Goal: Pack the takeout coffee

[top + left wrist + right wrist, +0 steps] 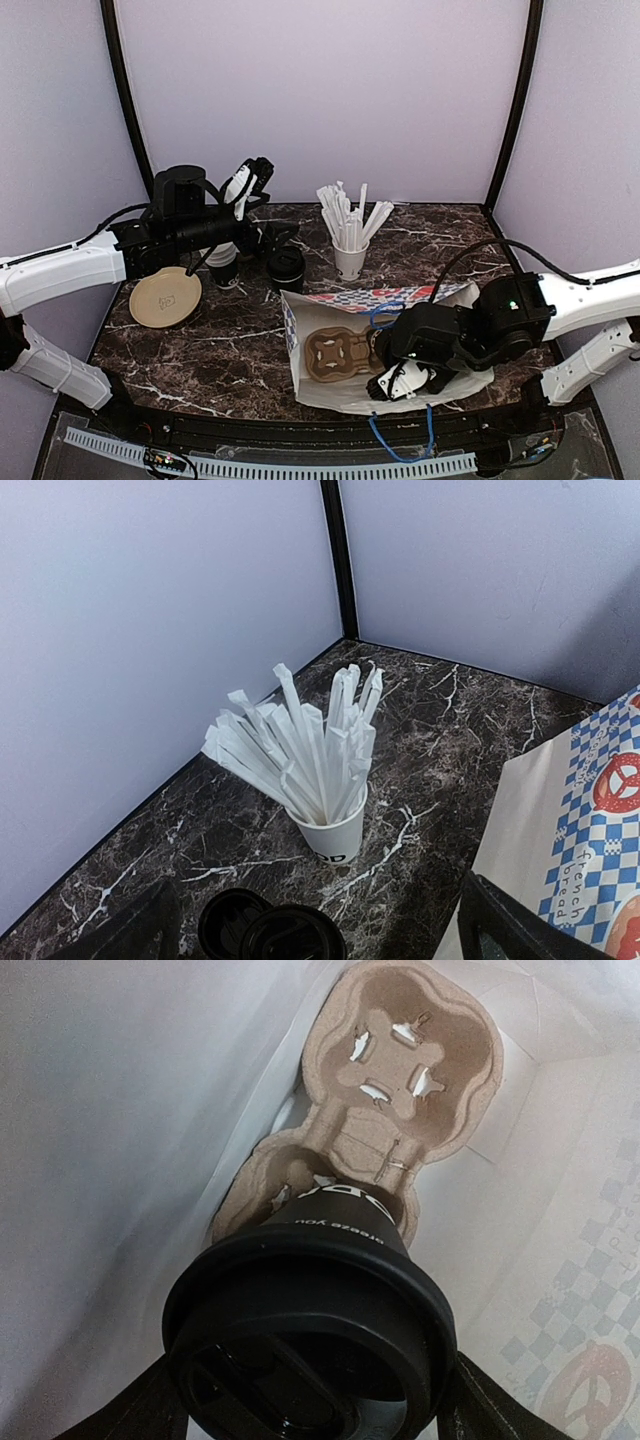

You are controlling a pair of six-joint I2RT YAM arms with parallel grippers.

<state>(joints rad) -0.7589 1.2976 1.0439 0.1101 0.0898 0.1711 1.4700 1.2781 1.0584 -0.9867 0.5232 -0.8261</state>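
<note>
Two sockets showed in the cardboard carrier (425, 1055) on the floor of the paper bag (300, 330). The far one was empty, and the takeout coffee (335, 1250) was over the near one, with its base at or just inside the opening. I could not tell if it was fully seated. The right gripper (398, 382) reached down into the bag and was closed around the cup just under the lid, one finger on each side.

I think the main danger was an early release. If the base rested only on the paper tabs of the socket, the cup could lean and fall against the bag wall. A hard push down could also slide the light carrier along the bag floor, or bend the thin bag where the arm passed its edge. A too strong squeeze could loosen the lid.

The coffee was a small black paper cup with a line of white print near the top. Its black plastic lid was wider than the cup and had a sunken top with a raised shape in it. From above, the gripper hid the cup.

The left gripper (318, 890) was wide and held nothing, near the cup of straws (335, 835).
</note>
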